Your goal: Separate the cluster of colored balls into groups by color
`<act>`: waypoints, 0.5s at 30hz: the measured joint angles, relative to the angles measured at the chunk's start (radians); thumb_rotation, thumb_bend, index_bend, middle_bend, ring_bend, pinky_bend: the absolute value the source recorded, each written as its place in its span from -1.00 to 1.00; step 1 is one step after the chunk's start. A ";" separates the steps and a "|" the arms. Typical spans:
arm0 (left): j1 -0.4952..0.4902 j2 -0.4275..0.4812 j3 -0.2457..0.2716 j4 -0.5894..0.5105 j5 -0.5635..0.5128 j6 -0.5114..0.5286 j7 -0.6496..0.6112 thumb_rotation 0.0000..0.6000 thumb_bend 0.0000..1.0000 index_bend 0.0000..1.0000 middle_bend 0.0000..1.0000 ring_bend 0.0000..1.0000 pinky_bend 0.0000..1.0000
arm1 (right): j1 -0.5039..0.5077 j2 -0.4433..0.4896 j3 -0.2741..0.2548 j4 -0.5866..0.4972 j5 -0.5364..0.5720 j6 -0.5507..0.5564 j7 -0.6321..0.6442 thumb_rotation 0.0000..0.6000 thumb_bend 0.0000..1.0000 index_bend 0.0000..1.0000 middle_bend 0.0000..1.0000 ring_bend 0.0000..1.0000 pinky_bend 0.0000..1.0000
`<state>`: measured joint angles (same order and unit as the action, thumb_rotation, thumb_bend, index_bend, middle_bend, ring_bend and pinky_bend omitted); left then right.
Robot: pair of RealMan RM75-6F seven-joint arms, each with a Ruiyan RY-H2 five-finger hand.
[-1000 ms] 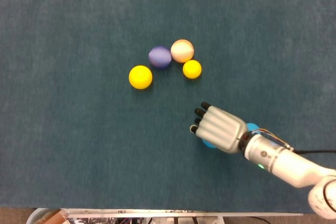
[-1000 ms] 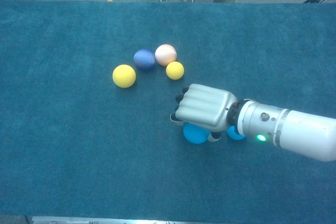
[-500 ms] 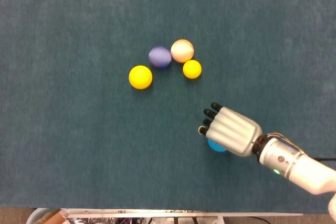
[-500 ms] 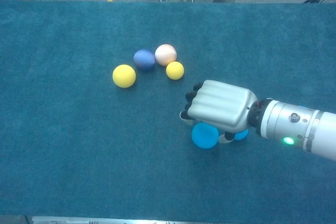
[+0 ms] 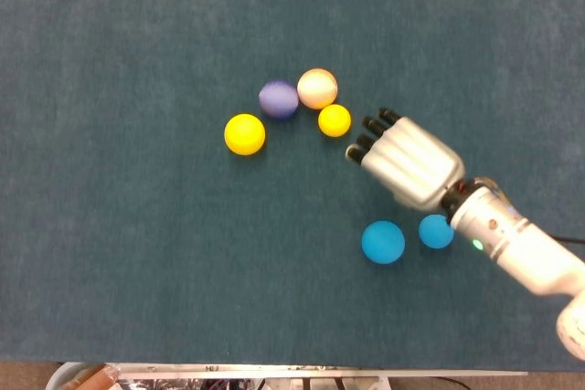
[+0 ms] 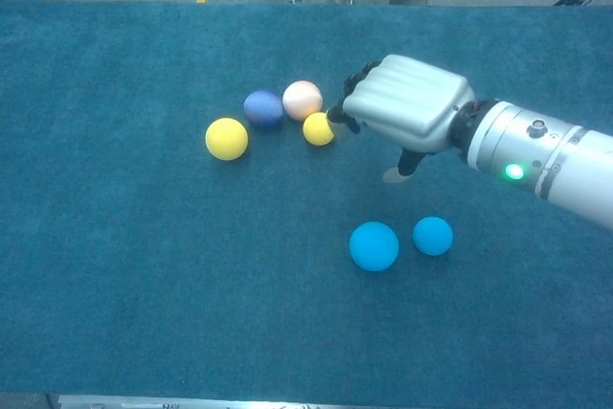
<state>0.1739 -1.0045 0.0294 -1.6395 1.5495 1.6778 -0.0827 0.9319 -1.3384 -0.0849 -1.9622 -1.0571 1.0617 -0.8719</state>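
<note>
Right hand (image 5: 407, 160) empty, fingers loosely spread — fingertips just beside small yellow ball (image 5: 335, 121); light blue balls (image 5: 383, 242) in front.

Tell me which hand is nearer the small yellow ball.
Right. The right hand hovers just beside the small yellow ball, fingertips pointing at it, holding nothing. The left hand shows in neither view, so its position cannot be judged.

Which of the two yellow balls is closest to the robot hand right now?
The smaller yellow ball, just below the peach ball. The right robot hand has its fingertips beside it; the larger yellow ball sits farther left.
</note>
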 measured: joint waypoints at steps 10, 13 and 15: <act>-0.003 0.000 0.002 0.005 -0.004 -0.012 -0.010 1.00 -0.33 -0.45 -0.46 -0.53 -0.59 | 0.028 -0.061 0.055 0.149 0.190 -0.023 -0.071 1.00 -0.90 -0.29 -0.14 -0.54 -0.48; -0.006 -0.001 0.003 0.005 -0.004 -0.018 -0.012 1.00 -0.33 -0.45 -0.46 -0.53 -0.59 | 0.041 -0.075 0.060 0.182 0.234 -0.042 -0.091 1.00 -0.90 -0.38 -0.23 -0.60 -0.48; -0.008 -0.001 0.003 0.004 -0.003 -0.020 -0.010 1.00 -0.33 -0.45 -0.46 -0.53 -0.59 | 0.052 -0.083 0.064 0.192 0.262 -0.055 -0.101 1.00 -0.90 -0.42 -0.28 -0.63 -0.49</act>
<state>0.1656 -1.0054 0.0326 -1.6357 1.5467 1.6582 -0.0931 0.9836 -1.4209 -0.0210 -1.7700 -0.7946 1.0065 -0.9733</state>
